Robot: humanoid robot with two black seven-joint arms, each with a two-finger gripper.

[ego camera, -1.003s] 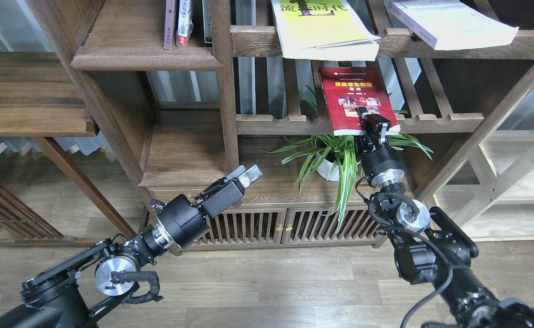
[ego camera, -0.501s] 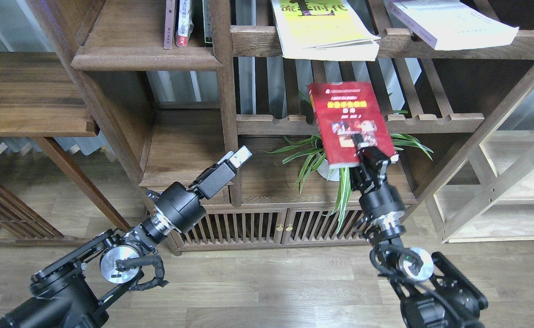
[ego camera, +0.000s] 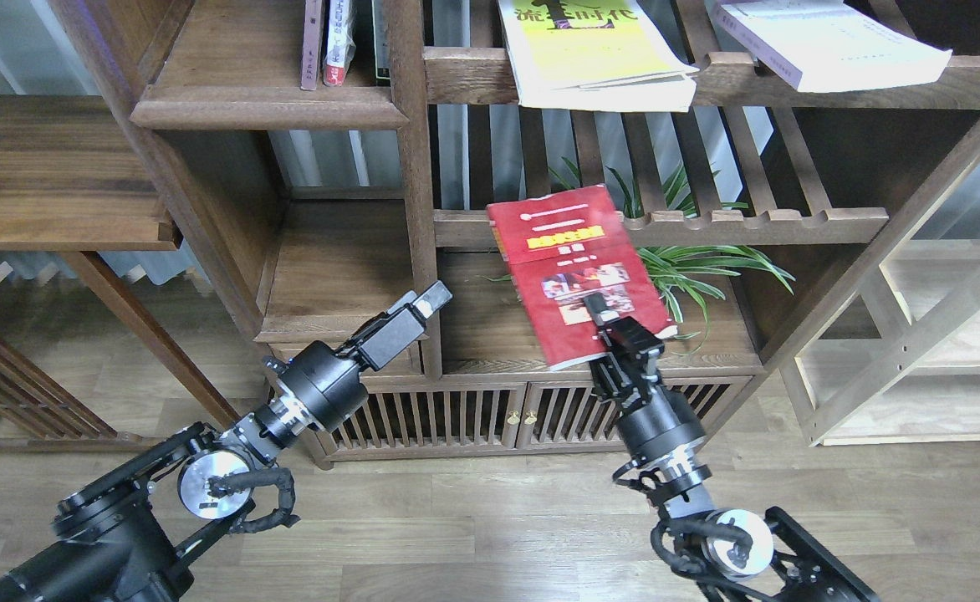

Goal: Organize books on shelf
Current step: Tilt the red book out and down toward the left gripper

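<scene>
My right gripper [ego camera: 600,311] is shut on the lower edge of the dark red book [ego camera: 569,263] with photos and a yellow title. It holds the book tilted in the air, in front of the middle slatted rack and above the cabinet top. The yellow-green book [ego camera: 590,58] lies on the upper slatted rack and overhangs its rail. The thick white book [ego camera: 833,42] lies on the same rack at the right. The solid dark shelf [ego camera: 264,107] is at the upper left. My left gripper [ego camera: 430,299] is empty beside the upright post; its fingers cannot be told apart.
Thin books [ego camera: 327,42] with pinkish and red-white spines stand on the solid shelf by the post. A green spider plant [ego camera: 699,267] sits behind the red book. A low cabinet with slatted doors [ego camera: 456,414] is below. A lighter wooden rack [ego camera: 941,334] stands at the right.
My right gripper has carried the red book off the middle slatted rack, out and to the left, tilting it. My left gripper has drawn back a little to the left.
</scene>
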